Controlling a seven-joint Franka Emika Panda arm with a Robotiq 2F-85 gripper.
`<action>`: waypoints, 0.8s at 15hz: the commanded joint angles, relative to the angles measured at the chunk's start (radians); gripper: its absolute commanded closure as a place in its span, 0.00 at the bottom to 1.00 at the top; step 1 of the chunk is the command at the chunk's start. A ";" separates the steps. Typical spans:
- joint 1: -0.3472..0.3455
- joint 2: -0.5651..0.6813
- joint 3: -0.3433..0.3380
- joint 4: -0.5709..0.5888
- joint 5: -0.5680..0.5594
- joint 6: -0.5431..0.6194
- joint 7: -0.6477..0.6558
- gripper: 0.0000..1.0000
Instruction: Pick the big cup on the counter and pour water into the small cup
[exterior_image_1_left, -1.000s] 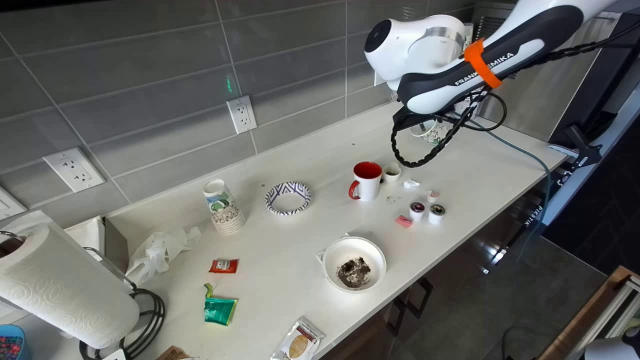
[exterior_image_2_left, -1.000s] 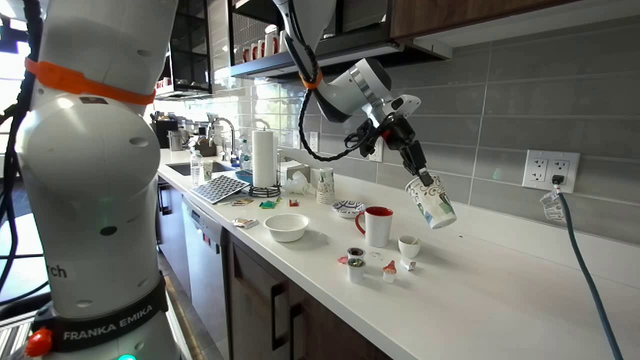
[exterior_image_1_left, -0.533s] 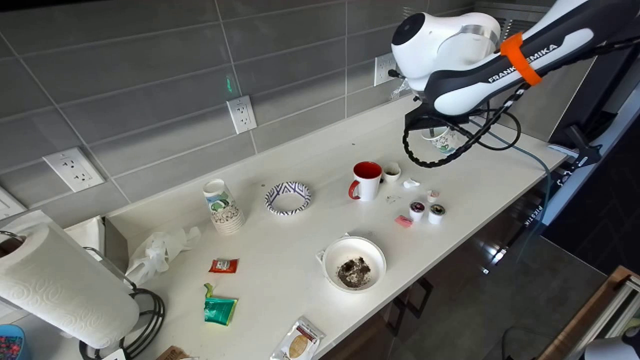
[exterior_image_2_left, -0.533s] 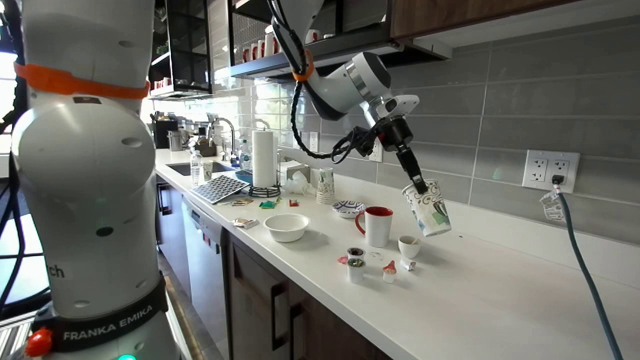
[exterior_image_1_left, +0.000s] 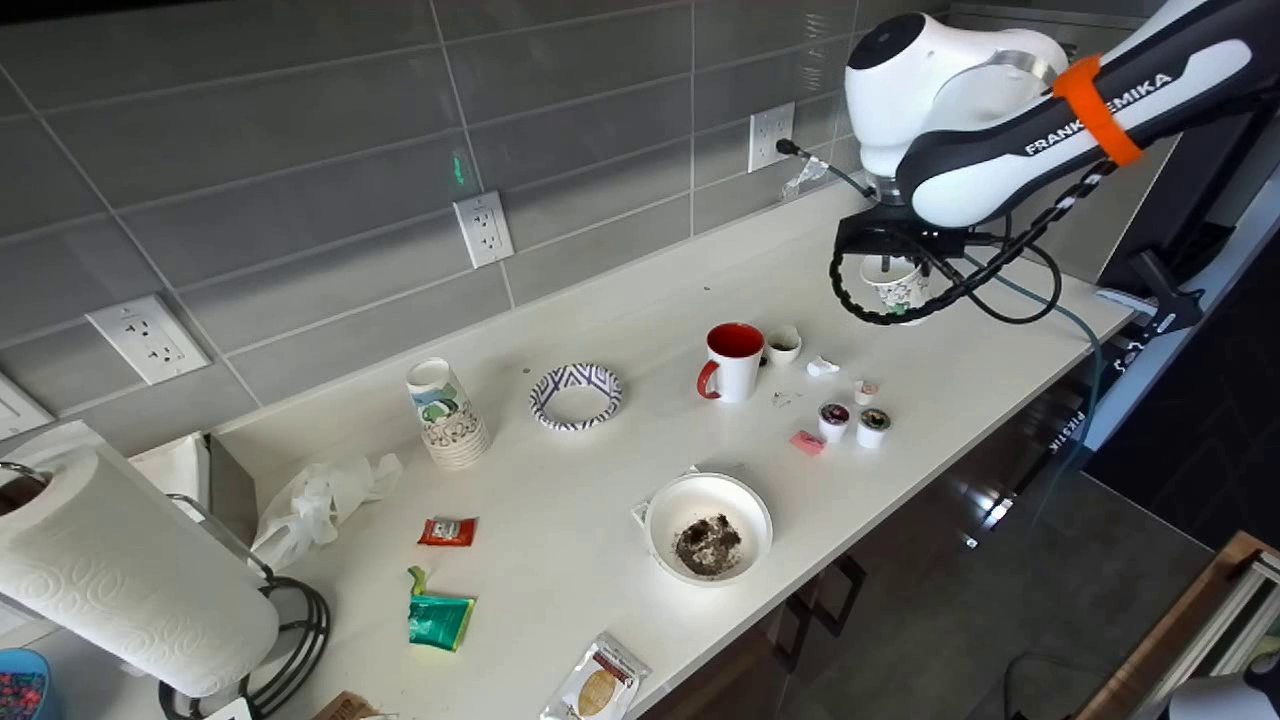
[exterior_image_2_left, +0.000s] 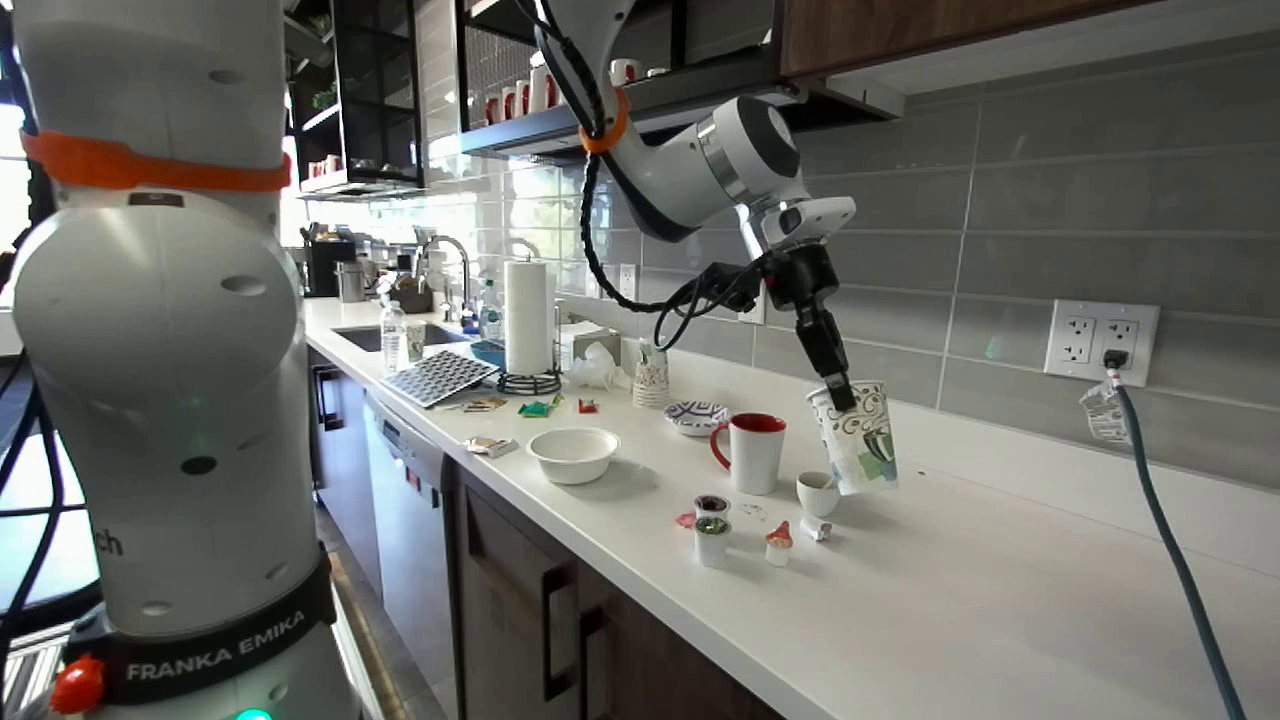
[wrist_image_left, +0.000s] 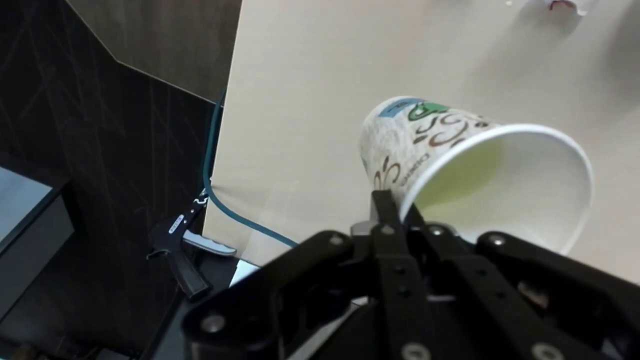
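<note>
“One long, off-white desk (exterior_image_2_left: 985, 590) ran along under everything, and a white Franka arm (exterior_image_2_left: 155, 310) reached over it.”

“What came next in size?”

“A paper towel roll (exterior_image_2_left: 527, 318), upright and well apart from the tip of the arm. Then the black end effector (wrist_image_left: 399, 210), slanting downward, and a white bowl (exterior_image_1_left: 695, 500) near the front edge with dark residue (exterior_image_1_left: 708, 545) inside.”

“Did the end effector have hold of anything?”

“It did. Its jaws were pressed together on the big cup (exterior_image_2_left: 864, 445), a paper one printed with brown scrolls and touches of green, with only the thin wall near the rim pinched between them.”

“And where was that cup?”

“Over the stretch of desk well away from the roll and the bowl, leaning a little. Its base was well clear of the desk. The wrist view showed a yellow-green patch inside; whether that was liquid, I couldn't say.”

“What about the smaller things?”

“A white mug (exterior_image_2_left: 755, 458), red inside with a red handle, stood upright. Just beside it sat a small white cup (exterior_image_2_left: 815, 493) with something dark in it, and nearer the front edge were two tiny white cups (exterior_image_2_left: 711, 548), side by side, with dark tops.”
</note>
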 joint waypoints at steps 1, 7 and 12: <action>-0.028 -0.047 -0.015 -0.074 0.087 0.115 0.001 0.99; -0.057 -0.049 -0.036 -0.137 0.207 0.269 -0.025 0.99; -0.069 -0.052 -0.047 -0.186 0.300 0.353 -0.046 0.99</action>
